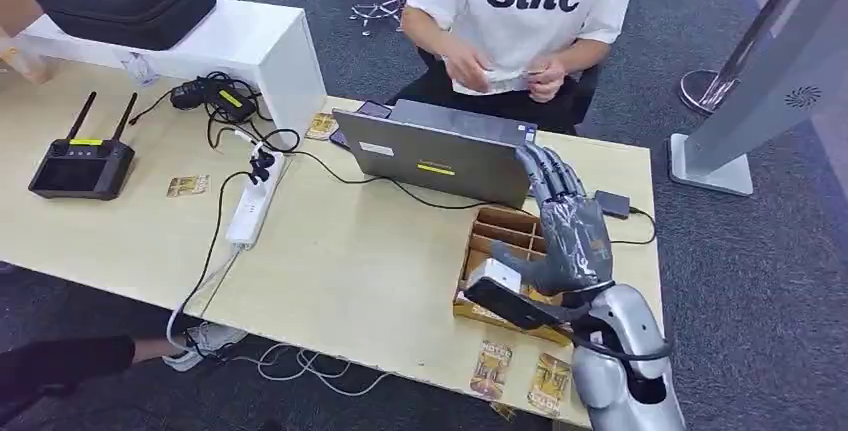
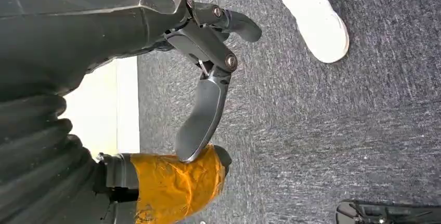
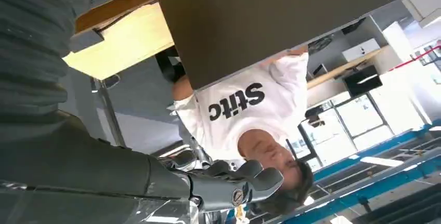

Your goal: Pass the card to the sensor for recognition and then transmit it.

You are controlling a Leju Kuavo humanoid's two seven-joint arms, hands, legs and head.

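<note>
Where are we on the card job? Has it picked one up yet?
Nothing looks done: neither hand holds a card. In hand: the right hand hovers, fingers stretched, over the wooden divided box beside the laptop. The left hand hangs above the carpet. Left: grip a card, present it to the sensor, then pass it on, probably to the seated person.

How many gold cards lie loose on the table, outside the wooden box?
4: one beside the controller, one at the white shelf's foot, two at the near edge below the wooden box. Others may be hidden.
</note>
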